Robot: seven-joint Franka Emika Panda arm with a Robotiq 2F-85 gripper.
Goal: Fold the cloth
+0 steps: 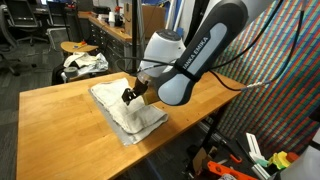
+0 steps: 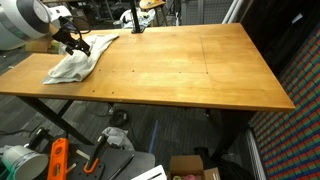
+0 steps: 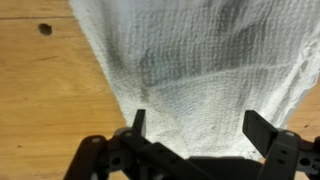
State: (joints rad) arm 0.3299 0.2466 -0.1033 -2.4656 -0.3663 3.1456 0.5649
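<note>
Found the gripper [image 3: 194, 125] with jaws spread wide, nothing pinched between them. Saw the cloth [image 3: 200, 60] directly under and ahead of them, white, rumpled, wider than the gap. Could not tell whether the tips touched it. Noted bare wooden table [image 3: 40, 90] beside the jaws. Spotted in an exterior view, well beyond them and off the table, a white fabric bundle [image 1: 82, 63].

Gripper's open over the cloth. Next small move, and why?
Probably lower straight down and close on the fabric between the fingers. In the wrist view the gripper stands open, its fingers straddling a narrow part of the cloth, which lies loosely on the table. Nothing looks pinched yet.
</note>
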